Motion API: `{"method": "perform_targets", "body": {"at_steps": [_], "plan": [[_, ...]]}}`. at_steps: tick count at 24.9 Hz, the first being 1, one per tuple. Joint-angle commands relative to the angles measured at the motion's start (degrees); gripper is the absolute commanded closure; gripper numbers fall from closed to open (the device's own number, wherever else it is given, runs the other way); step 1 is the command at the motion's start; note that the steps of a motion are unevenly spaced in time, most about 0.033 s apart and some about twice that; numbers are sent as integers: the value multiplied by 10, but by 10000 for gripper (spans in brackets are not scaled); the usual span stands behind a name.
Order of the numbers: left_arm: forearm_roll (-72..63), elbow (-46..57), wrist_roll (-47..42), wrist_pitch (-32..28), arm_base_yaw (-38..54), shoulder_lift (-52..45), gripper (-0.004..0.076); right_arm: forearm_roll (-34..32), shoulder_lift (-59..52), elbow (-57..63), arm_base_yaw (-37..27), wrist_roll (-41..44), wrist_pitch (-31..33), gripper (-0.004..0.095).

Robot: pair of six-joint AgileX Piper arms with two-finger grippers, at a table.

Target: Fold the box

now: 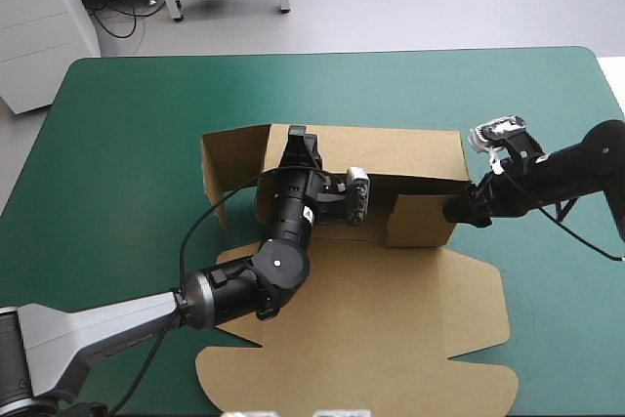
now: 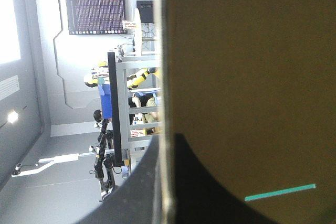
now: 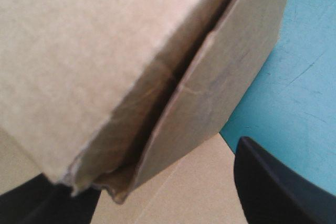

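The brown box (image 1: 415,155) stands mid-table with its far wall and side walls raised. Its lid (image 1: 391,329) lies flat toward the near edge. My left gripper (image 1: 296,136) reaches over the far wall from inside. In the left wrist view the box (image 2: 247,77) fills the space ahead, and the left gripper (image 2: 168,153) is shut on the wall's edge. My right gripper (image 1: 457,210) is at the box's right wall. In the right wrist view the box (image 3: 105,51) shows a folded corner flap (image 3: 226,66) between the fingers of the open right gripper (image 3: 149,166).
The teal-green cover (image 1: 127,163) lies bare to the left, right and far side of the box. A short wall flap (image 1: 223,165) stands up at the box's left end. A white cabinet (image 1: 39,26) stands beyond the table's far left corner.
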Motion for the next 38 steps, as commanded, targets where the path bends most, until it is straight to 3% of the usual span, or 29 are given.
{"method": "perform_targets", "body": {"at_steps": [1,8,15,20,25,28,31,38], "plan": [[56,-15,-8,20,-5,-25,756,30,-19,-14,5,0,-5,268],[56,-15,-8,19,-5,-25,756,7,-31,-13,47,31,-46,268],[56,-15,-8,19,-5,-25,756,-90,-55,7,98,114,-116,268],[56,-15,-8,19,-5,-25,756,-50,-89,86,101,112,-186,268],[56,-15,-8,19,-5,-25,756,22,-140,191,101,65,-317,268],[56,-15,-8,19,-5,-25,756,68,-144,209,101,11,-329,287],[56,-15,-8,19,-5,-25,756,108,-144,211,101,-37,-351,415],[56,-15,-8,19,-5,-25,756,132,-144,211,101,-72,-414,927]]}}
